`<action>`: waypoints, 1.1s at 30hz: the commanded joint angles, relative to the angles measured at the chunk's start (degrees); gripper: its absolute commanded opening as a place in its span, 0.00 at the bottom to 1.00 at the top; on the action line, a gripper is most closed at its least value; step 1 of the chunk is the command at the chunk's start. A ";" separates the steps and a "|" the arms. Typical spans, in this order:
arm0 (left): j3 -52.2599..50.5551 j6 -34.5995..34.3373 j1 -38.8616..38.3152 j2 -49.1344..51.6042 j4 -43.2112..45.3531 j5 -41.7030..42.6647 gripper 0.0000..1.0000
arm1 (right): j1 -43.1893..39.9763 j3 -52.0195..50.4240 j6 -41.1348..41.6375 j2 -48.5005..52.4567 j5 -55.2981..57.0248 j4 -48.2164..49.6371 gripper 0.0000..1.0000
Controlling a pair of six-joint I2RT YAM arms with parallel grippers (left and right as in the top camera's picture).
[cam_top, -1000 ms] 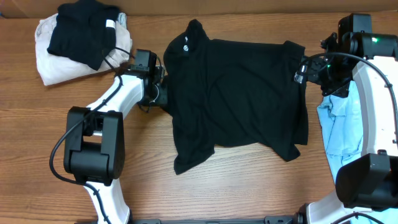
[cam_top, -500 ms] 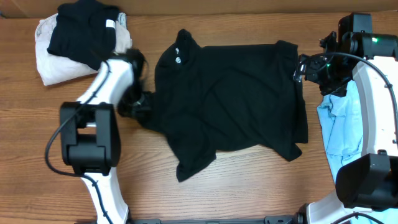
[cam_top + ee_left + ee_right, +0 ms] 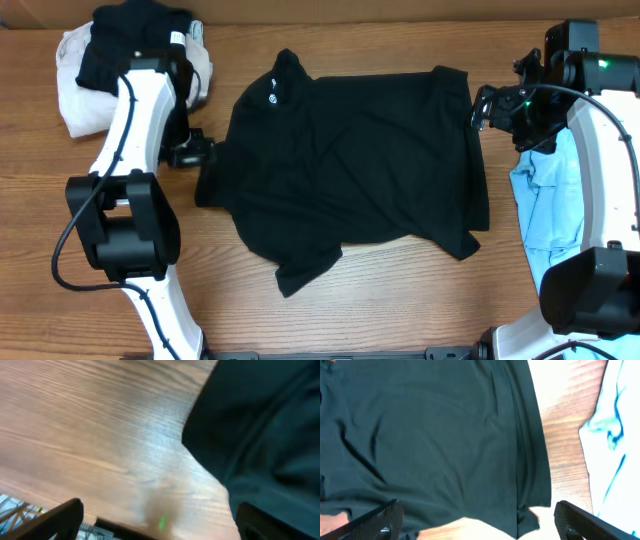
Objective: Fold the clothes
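shirt spot: black shirt (image 3: 350, 170) spread mostly flat over the middle of the surface (image 3: 400, 310), small white mark (image 3: 272, 98) near the collar, toward the far edge
long axis: roughly left to right, collar end aimed at the far-left corner, other end reaching toward the right edge
left claw (image 3: 203, 153): released, spread wide, nothing pinched; sitting just beside the shirt's left edge, cloth off to its right; wrist view shows mostly bare wood between the fingers (image 3: 55, 517), black fabric only along one side
right claw (image 3: 482, 108): wide open too, empty; poised at the shirt's far-right corner, cloth running away to its left
other clothes: light blue garment (image 3: 540, 200) along the right edge under the right arm; cream garment (image 3: 70, 105) with a folded black piece (image 3: 130, 55) on top in the far-left corner
nearer arm: basically a tie, one claw per end, left for the collar end, right for the opposite end
stage, best guess: laid out, no fold in it yet
next move, guess: pinch an edge and carry it across the long axis; bunched lower corners could drag
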 commanded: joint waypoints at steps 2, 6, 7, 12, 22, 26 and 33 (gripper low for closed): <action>16.90 -1.22 0.11 -1.81 -5.18 5.62 1.00 | -0.07 5.29 -0.39 -4.90 -0.57 -3.54 1.00; 23.74 -3.50 -0.83 -8.44 -4.04 18.99 1.00 | -0.07 5.62 0.81 -13.05 2.01 -7.63 1.00; 24.00 -3.80 -1.60 -10.38 -3.61 19.69 1.00 | -0.07 5.62 1.86 -15.19 3.39 -8.70 1.00; 23.54 -5.22 -7.52 -18.34 -5.16 15.54 1.00 | -0.07 5.44 4.92 -24.46 8.07 -13.31 1.00; -5.25 -13.05 -28.20 -30.03 0.92 3.72 1.00 | -0.07 -1.81 6.32 -32.33 8.87 -11.96 1.00; -20.13 -16.48 -36.57 -30.82 7.48 4.04 1.00 | -0.07 -6.29 6.29 -31.89 8.61 -9.33 1.00; -39.89 -15.47 -44.87 -30.82 22.69 10.10 0.98 | -0.07 -13.27 6.29 -31.21 8.17 -5.20 1.00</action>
